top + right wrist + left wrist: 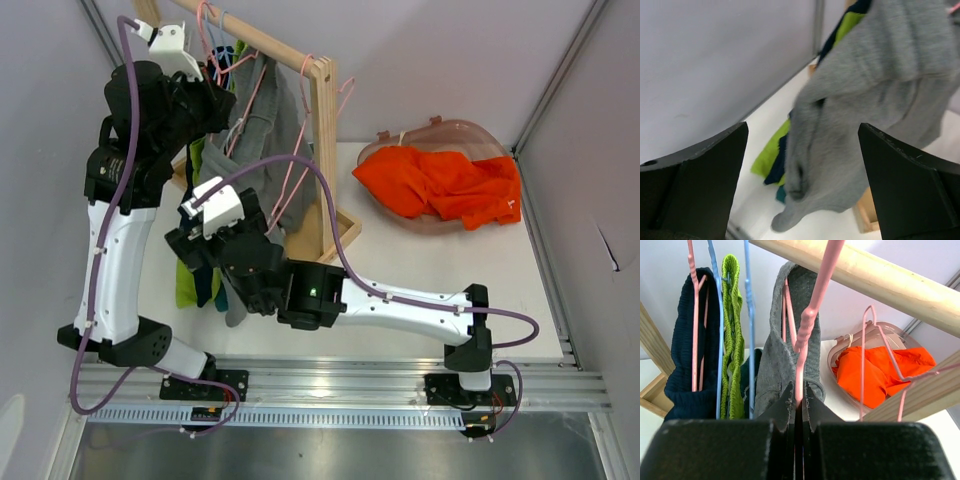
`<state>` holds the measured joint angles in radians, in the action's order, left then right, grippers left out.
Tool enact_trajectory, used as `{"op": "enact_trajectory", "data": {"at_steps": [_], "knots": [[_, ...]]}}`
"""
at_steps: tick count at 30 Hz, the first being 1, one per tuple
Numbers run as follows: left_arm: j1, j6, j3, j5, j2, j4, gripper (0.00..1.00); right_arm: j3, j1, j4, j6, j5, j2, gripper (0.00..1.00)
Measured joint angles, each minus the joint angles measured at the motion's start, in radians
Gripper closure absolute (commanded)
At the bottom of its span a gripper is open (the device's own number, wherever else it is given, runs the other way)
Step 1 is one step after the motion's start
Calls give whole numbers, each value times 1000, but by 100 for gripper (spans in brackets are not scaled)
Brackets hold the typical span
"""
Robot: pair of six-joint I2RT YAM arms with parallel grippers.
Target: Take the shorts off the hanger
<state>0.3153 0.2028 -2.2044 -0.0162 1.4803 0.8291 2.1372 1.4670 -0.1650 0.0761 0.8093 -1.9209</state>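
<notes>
The grey shorts (865, 100) hang straight down from a pink hanger (807, 325) partway along the rail (890, 282), and the left gripper (799, 400) pinches that hanger's wire. The right gripper (802, 130), spread wide, has the drooping cloth dead ahead, so I judge it the nearer arm for the pull.

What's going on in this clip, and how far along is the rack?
The left gripper is shut on the pink hanger that carries the grey shorts on the wooden rack. The right gripper is open, with the grey cloth hanging in front of its spread fingers, not yet gripped. The orange shorts already lie in the basket on the right. The navy shorts, lime green shorts and teal shorts hang on the rack.
</notes>
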Motion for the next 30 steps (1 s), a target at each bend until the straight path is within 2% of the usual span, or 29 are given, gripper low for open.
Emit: {"op": "enact_trajectory", "data": {"at_steps": [2,3,5,6,12,18,24,30], "knots": [[0,5,0,7,-9,5,100,-27,0,47,41,60,-1,38],[0,7,0,13,-16,5,100,-45,0,81,62,86,-2,58],[0,10,0,21,-27,6,100,-85,-2,145,89,124,-6,79],[0,12,0,23,-32,6,100,-100,-2,175,106,138,-14,100],[-1,15,0,28,-45,50,100,-144,16,245,107,194,-63,100],[-8,14,-45,29,-37,159,100,-270,82,261,-31,260,-45,100],[-13,15,-78,45,-37,254,100,-303,179,180,-194,337,-45,100],[-15,14,-93,49,-27,289,100,-303,195,116,-277,364,-53,100]]}}
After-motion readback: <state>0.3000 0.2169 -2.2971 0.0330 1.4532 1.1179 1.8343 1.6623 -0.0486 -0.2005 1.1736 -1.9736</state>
